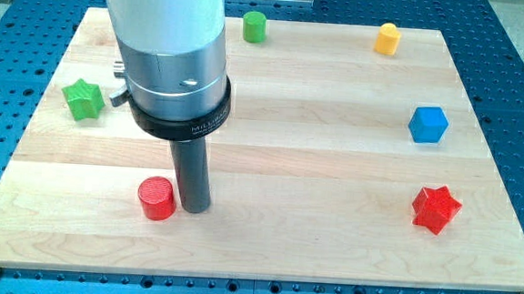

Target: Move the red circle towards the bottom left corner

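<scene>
The red circle point(157, 198) is recorded as a short, squat cylinder with a flat, faintly ribbed top face, standing upright on the desk point(328, 251), low down and left of centre. It lies well short of the desk's bottom left corner, so the task is judged to be in its pushing stage and not near completion. The tip point(195, 207) of the dark rod is seen just beside the red circle on the view's right, touching it or very nearly so; contact cannot be confirmed. No gripper is fitted, so no open or closed state can be noted; nothing is grasped, and the circle is free on the surface. From this placement a push would carry the circle mostly towards the view's left. For the corner to be reached, a downward component is judged necessary, so the tip would need to be brought round to the circle's upper right before being driven diagonally. An off-centre push is judged likely to let the round block slip sideways off the rod. Outward from the red circle: a green star point(84, 99) lies up and to its left, a green cylinder point(254, 26) far above it near the top edge, a yellow block point(388, 38) far up and right, a blue cube point(427, 124) well to the right and higher, and a red star point(436, 209) far right at about its level.
</scene>
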You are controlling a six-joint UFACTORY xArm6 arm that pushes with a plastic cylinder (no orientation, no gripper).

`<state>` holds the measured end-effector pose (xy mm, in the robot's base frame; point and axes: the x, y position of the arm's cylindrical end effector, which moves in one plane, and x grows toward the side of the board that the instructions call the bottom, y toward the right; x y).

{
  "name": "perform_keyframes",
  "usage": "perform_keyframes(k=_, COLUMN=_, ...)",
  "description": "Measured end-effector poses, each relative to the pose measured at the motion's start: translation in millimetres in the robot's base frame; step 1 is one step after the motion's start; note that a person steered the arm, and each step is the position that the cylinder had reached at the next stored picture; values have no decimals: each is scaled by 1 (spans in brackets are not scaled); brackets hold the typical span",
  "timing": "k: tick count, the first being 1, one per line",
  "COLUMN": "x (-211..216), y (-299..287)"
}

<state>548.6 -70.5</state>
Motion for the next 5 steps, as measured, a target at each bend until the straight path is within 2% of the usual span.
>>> perform_keyframes(k=1, x=0, y=-1)
perform_keyframes(k=4, x=6, y=-52)
perform_keyframes(k=5, x=20, y=-141)
